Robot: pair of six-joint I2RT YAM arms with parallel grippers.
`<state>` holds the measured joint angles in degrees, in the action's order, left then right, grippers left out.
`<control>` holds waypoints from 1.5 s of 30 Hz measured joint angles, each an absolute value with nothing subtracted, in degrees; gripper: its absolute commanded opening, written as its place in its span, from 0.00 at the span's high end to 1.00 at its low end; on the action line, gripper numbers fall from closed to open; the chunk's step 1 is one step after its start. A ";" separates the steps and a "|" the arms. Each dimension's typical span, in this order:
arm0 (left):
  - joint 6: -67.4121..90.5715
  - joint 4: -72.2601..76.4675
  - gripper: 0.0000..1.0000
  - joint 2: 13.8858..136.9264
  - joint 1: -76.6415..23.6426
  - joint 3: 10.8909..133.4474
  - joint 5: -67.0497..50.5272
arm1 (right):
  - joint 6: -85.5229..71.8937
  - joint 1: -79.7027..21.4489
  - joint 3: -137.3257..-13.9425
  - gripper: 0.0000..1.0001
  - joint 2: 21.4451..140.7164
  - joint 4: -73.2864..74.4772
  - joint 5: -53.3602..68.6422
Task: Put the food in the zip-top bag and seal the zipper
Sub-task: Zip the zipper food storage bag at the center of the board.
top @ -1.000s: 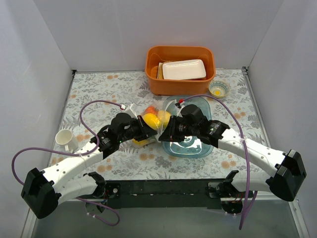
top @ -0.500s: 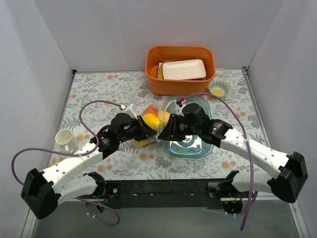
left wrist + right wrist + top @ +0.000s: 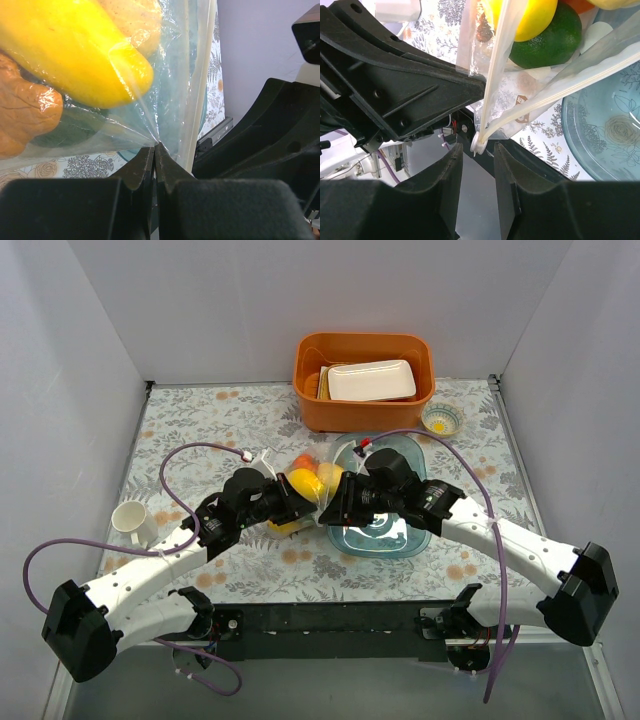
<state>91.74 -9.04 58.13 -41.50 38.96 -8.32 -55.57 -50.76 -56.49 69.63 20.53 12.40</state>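
The zip-top bag [image 3: 312, 480] hangs between my two grippers, just left of the blue dish. It holds the food [image 3: 305, 480]: a yellow piece [image 3: 75, 50], an orange-brown one [image 3: 25, 115] and a green one [image 3: 550, 42]. My left gripper [image 3: 298, 508] is shut on a pinch of the bag's clear plastic [image 3: 155, 146], beside the whitish zipper [image 3: 200, 75]. My right gripper [image 3: 332, 506] is open. The zipper's white slider [image 3: 479, 144] sits between its fingers [image 3: 451, 175] at the bag's corner, where the two zipper strips [image 3: 495, 75] meet. The strips spread apart above it.
A clear blue oblong dish [image 3: 395, 535] lies under my right gripper. An orange bin [image 3: 310, 400] with a white tray [image 3: 372, 380] stands at the back. A small bowl [image 3: 441, 419] is at the back right and a white mug [image 3: 130, 520] at the left.
My right gripper has shifted slightly at the bag's corner. The left gripper and the bag have stayed in place.
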 measured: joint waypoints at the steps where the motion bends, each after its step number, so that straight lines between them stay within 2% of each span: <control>1: 91.74 -9.02 1.00 58.11 -41.50 38.96 -8.32 | -55.55 -50.76 -56.49 0.62 69.73 20.53 12.40; 5: 91.74 -9.02 1.00 58.11 -41.50 38.96 -8.32 | -55.55 -50.76 -56.49 0.64 70.02 20.51 12.47; 6: 91.74 -9.02 1.00 58.11 -41.50 38.96 -8.32 | -55.53 -50.76 -56.49 0.71 70.11 20.51 12.53; 9: 91.72 -9.02 1.00 58.11 -41.50 38.96 -8.32 | -55.35 -50.76 -56.49 0.84 70.26 20.45 12.64; 12: 91.74 -9.02 1.00 58.11 -41.50 38.96 -8.32 | -55.31 -50.76 -56.49 0.94 70.30 20.43 12.64; 14: 91.74 -9.02 0.99 58.06 -41.50 38.94 -8.32 | -55.27 -50.76 -56.49 0.95 70.41 20.43 12.64; 15: 91.74 -9.02 0.91 58.06 -41.50 38.94 -8.32 | -55.29 -50.76 -56.49 0.96 70.46 20.43 12.62; 17: 91.79 -8.99 0.84 57.95 -41.50 38.87 -8.32 | -55.35 -50.76 -56.49 0.96 70.43 20.43 12.38; 18: 92.12 -8.97 0.74 57.78 -41.50 38.76 -8.32 | -55.37 -50.76 -56.47 0.96 70.39 20.38 12.16; 19: 92.38 -8.91 0.72 57.47 -41.50 38.57 -8.32 | -55.55 -50.76 -56.42 0.96 70.24 20.32 11.92; 23: 94.63 -6.87 0.65 55.24 -41.50 35.81 -8.78 | -56.82 -50.76 -53.76 0.96 67.96 17.67 11.00; 30: 99.68 -2.70 0.64 53.25 -41.50 30.65 -10.94 | -57.76 -50.76 -52.27 0.97 66.89 15.97 10.59; 35: 102.43 1.04 0.66 53.25 -41.56 29.87 -11.66 | -58.17 -50.76 -51.77 0.97 66.87 15.20 10.61; 38: 103.74 2.68 0.78 53.25 -41.60 29.67 -11.73 | -58.35 -50.76 -51.55 0.97 66.87 15.00 10.61; 39: 104.14 3.14 0.86 53.25 -41.65 29.67 -11.73 | -58.33 -50.74 -51.53 0.97 66.87 14.96 10.61; 42: 104.81 4.16 1.00 53.52 -41.74 29.67 -11.81 | -58.35 -50.76 -51.48 0.97 66.87 14.87 10.57; 45: 105.21 4.45 1.00 54.08 -41.76 29.63 -12.03 | -58.35 -50.72 -51.44 0.97 66.87 14.85 10.35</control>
